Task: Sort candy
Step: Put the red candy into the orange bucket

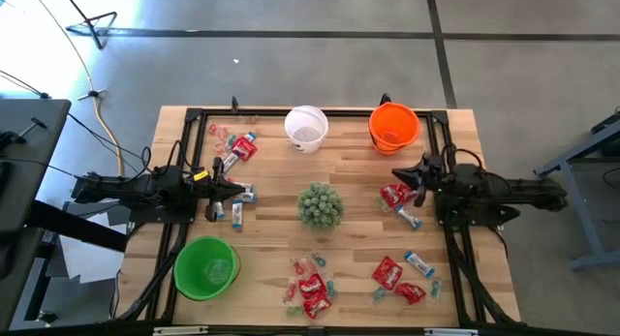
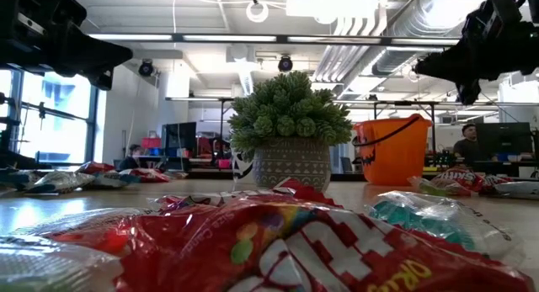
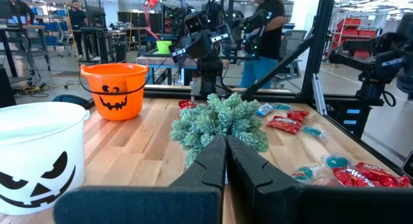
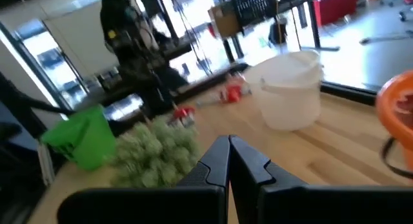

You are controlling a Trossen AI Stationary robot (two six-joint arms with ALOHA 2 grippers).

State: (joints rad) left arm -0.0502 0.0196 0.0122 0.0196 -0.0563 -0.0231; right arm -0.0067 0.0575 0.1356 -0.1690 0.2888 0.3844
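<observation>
Both pairs of jaws are sitting pressed together, holding nothing. The left gripper (image 1: 235, 187) is hovering at nine o'clock from the spiky green potted plant (image 1: 319, 205), and the right gripper (image 1: 402, 175) at three o'clock from it. The small wrapped candy (image 1: 312, 288), shiny red packets and light blue-and-white wrappers, is lying scattered over the wooden slatted table (image 1: 276, 249): at ten, three, five and six o'clock around the plant.

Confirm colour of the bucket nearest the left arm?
Green bucket, clearest in the high view.
</observation>
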